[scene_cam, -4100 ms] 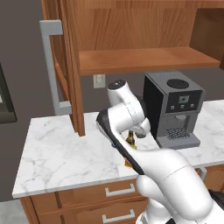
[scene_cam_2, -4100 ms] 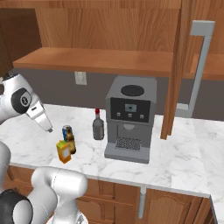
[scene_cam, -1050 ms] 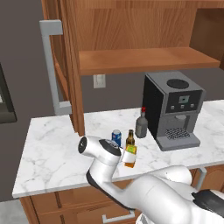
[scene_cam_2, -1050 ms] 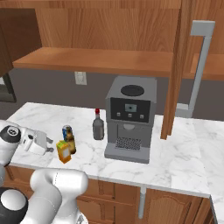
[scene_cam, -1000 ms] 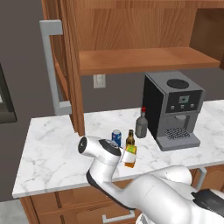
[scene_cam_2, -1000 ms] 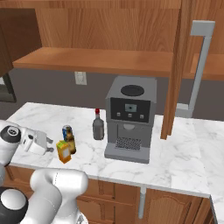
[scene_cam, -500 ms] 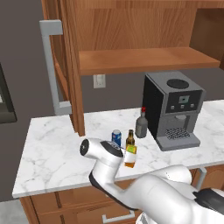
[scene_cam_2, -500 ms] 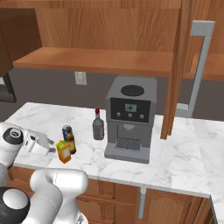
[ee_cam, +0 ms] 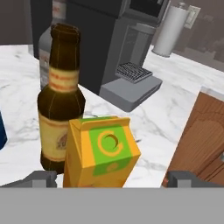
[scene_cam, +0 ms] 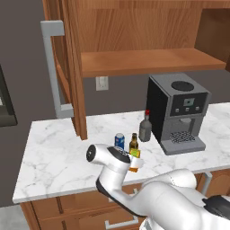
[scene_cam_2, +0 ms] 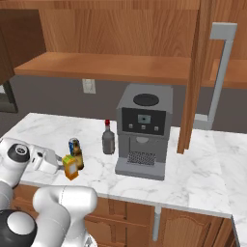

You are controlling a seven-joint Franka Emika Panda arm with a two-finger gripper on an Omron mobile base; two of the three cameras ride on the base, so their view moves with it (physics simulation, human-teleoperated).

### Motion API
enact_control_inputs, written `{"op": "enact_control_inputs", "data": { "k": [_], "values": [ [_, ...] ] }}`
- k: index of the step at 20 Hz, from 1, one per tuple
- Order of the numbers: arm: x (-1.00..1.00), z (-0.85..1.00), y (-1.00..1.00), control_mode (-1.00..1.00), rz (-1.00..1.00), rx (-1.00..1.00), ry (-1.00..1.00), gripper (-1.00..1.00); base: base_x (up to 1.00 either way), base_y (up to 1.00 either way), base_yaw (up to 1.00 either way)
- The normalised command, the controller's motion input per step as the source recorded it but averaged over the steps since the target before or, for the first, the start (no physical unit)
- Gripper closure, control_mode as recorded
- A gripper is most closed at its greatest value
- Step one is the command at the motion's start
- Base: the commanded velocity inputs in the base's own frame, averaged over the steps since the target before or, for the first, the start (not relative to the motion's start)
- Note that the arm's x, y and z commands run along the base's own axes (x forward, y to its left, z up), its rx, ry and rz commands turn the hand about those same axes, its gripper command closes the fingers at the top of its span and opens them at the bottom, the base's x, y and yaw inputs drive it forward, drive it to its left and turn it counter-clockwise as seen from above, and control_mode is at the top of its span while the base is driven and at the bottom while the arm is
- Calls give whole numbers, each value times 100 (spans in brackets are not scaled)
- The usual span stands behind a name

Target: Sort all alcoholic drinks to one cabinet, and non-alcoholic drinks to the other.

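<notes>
on the white marble counter [scene_cam_2: 202,173], left to right: small blue soda can [scene_cam: 119,140], slim brown glass beer bottle [ee_cam: 61,100], squat grey bottle with red cap [scene_cam_2: 108,138], black coffee machine [scene_cam_2: 142,129]. the yellow-orange juice carton with green top [ee_cam: 100,151] stands just in front of the beer bottle. the gripper [ee_cam: 109,178] is level with the carton, jaws spread wide either side of it, not gripping.

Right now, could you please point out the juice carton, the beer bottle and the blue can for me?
juice carton [ee_cam: 101,153], hand view, on its orange front face.
beer bottle [ee_cam: 60,111], hand view, on its yellow label.
blue can [scene_cam: 119,140], left base view, on its side wall.
</notes>
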Motion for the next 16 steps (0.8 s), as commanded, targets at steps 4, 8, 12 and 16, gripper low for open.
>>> {"op": "enact_control_inputs", "data": {
  "k": [4, 8, 12, 16],
  "values": [
    [0, -3, -2, -100, 1, 0, 0, -100, 0, 0, 0],
    [0, -9, 0, -100, 2, 0, 0, -100, 0, 0, 0],
    [3, -10, 0, -100, 3, 0, 0, -100, 0, 0, 0],
    [0, -8, 0, -100, 2, 0, 0, -100, 0, 0, 0]
  ]
}}
